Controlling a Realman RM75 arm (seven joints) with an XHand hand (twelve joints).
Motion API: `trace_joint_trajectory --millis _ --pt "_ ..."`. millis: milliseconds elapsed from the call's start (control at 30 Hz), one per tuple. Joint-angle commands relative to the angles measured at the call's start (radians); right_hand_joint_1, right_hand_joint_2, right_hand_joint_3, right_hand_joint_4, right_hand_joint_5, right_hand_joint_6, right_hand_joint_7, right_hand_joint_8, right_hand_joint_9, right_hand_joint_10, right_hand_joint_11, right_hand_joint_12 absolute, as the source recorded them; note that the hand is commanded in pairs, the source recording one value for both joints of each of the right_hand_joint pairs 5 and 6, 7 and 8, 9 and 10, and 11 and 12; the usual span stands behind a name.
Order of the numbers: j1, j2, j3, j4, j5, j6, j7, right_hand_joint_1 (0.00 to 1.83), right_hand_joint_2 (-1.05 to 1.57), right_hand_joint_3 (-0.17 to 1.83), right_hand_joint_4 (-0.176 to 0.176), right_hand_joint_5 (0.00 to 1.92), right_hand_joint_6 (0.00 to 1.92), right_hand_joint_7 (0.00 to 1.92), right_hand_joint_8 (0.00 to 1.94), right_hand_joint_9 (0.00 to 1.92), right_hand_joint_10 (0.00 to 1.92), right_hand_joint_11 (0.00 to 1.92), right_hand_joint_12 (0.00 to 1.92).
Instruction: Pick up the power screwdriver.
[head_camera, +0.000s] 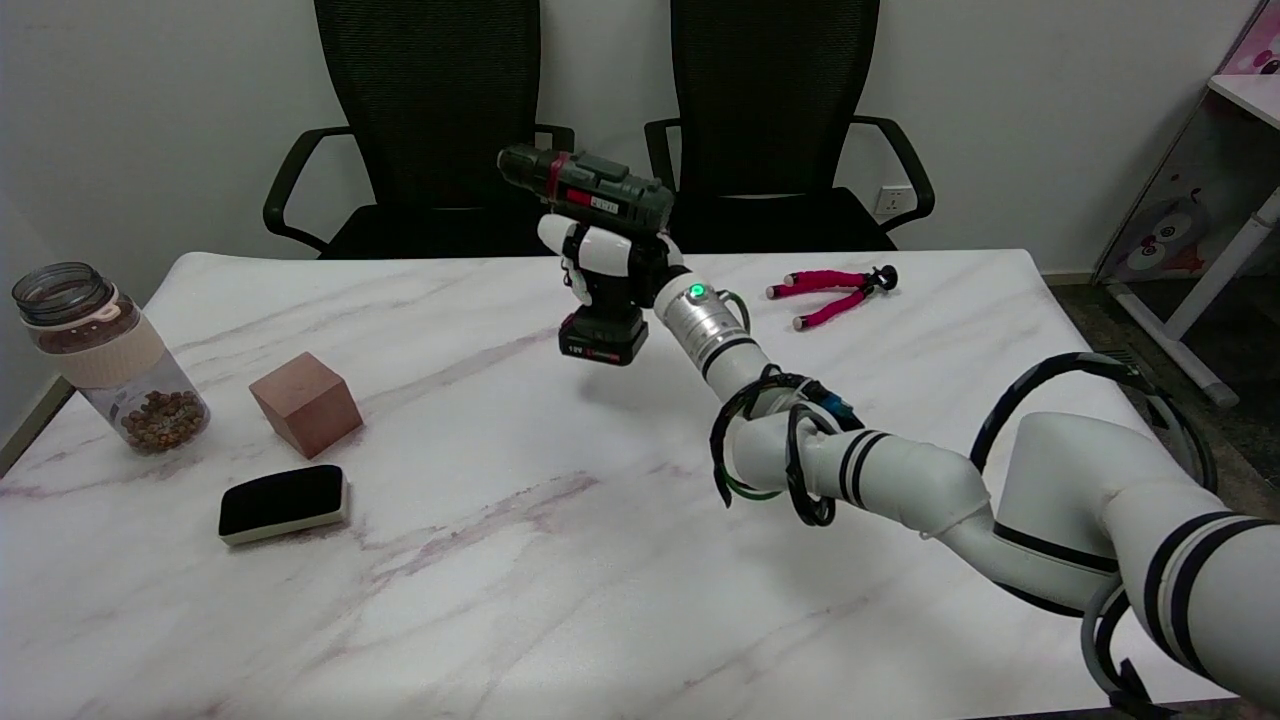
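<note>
Head view is showing me reaching across the table (560, 560), a wide marbled top, with my right arm coming in from the lower right. Behind it two chairs (770, 110) are standing side by side against the wall. On the left side I am seeing a jar (105, 355) with brown pellets in the bottom, then a block (305, 402) near it, and an eraser (283, 503) lying flat in front of the block. Far right, well apart from my hand, pliers (832, 290) with pink handles are lying open.

My hand (610, 262) is wrapping the screwdriver (590, 195) around its handle, just under the green body, fingers closed on it. The tool is hanging upright, nose pointing left, and its battery (602, 338) seems to be sitting clear of the table, with a shadow beneath it, so I am judging the lift as done or nearly so.

I am treating it as stiff and fairly heavy, with the weight split between the motor on top and the battery below. That is making the handle the right place to hold, close to balance. The plastic shell is looking smooth, so I am expecting it could twist or slide if my fingers loosen.
</note>
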Motion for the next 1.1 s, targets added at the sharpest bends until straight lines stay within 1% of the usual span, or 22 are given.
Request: trace_joint_trajectory --millis 33,67,200,367,500,733,1100 --pt "0.021 0.135 -0.001 -0.28 -0.005 0.025 -0.005 0.96 0.83 0.9 0.043 1.5 1.5 1.5 1.5 1.92 1.92 1.92 1.92" --pt "0.018 0.154 0.0 -0.316 -0.005 0.025 -0.005 0.95 0.84 0.9 0.176 1.5 1.5 1.5 1.5 1.92 1.92 1.92 1.92" --pt "0.006 0.214 0.001 -0.421 -0.005 0.025 -0.005 0.95 0.86 0.9 0.176 1.52 1.52 1.52 1.52 1.92 1.92 1.92 1.92" --pt "0.001 0.257 0.001 -0.517 -0.005 0.037 -0.005 0.93 0.86 0.91 0.176 1.54 1.54 1.54 1.54 1.92 1.92 1.92 1.92" --pt "0.0 0.267 0.018 -0.563 -0.005 0.046 -0.008 0.93 0.86 0.95 0.176 1.54 1.54 1.54 1.54 1.92 1.92 1.92 1.92" --pt "-0.01 0.271 0.061 -0.661 0.006 0.034 -0.121 0.94 0.86 0.95 0.176 1.54 1.54 1.54 1.54 1.92 1.92 1.92 1.92" --pt "-0.071 0.285 0.061 -0.736 0.032 0.04 -0.149 0.89 0.86 0.98 0.176 1.54 1.54 1.54 1.54 1.92 1.92 1.92 1.92"
